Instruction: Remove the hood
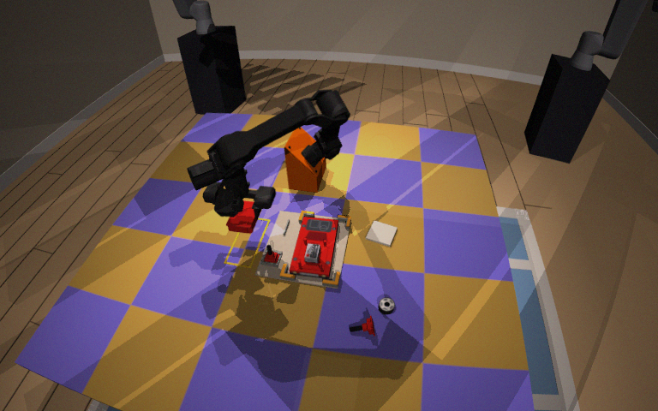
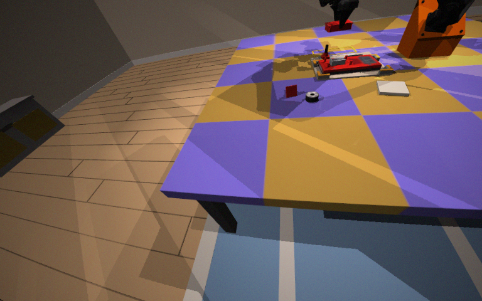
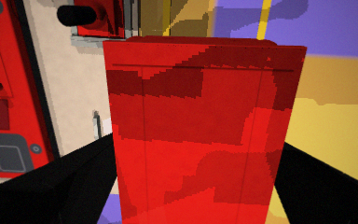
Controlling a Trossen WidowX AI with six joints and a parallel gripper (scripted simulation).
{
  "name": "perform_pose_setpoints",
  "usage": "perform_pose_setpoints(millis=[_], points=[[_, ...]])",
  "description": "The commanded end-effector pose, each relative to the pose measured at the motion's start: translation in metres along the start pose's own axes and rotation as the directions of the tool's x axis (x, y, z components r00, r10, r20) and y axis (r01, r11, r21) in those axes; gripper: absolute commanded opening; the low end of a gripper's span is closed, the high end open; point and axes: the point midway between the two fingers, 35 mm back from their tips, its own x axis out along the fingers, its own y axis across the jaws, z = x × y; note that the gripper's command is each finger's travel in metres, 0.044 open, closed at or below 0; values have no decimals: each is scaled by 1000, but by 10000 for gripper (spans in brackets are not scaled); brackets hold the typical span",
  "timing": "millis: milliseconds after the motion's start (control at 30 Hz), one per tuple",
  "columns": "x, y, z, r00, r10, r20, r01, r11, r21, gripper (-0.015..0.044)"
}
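Observation:
The red hood (image 1: 242, 221) (image 2: 334, 27) (image 3: 196, 117) is held in the air, off the car. My gripper (image 1: 246, 207) (image 3: 195, 143) is shut on it, with one black finger at each long side. The yellow outlined area (image 1: 260, 243) (image 2: 354, 49) (image 3: 264, 19) lies left of the car in the top view. The hood hangs above its far end there and hides part of the outline. The red toy car (image 1: 327, 247) (image 2: 349, 66) (image 3: 11, 56) rests on its pale base with its grey engine (image 1: 312, 252) (image 2: 337, 59) bare.
A red-based black lever (image 1: 272, 257) (image 2: 326, 51) (image 3: 76, 16) stands between the outline and the car. A wheel (image 1: 386, 305) (image 2: 312, 96), a red and black piece (image 1: 369, 325) (image 2: 290, 91) and a white tile (image 1: 381, 233) (image 2: 392, 88) lie right of the car in the top view. An orange wedge (image 1: 302, 169) (image 2: 432, 46) stands behind.

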Motion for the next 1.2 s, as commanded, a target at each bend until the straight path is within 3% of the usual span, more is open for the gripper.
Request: perform_pose_setpoints(millis=[0,1167], points=[[0,-13,-4,1000,-4,2,4,1000,-16,0],[30,-14,-2,1000,-5,2,5,1000,-16,0]])
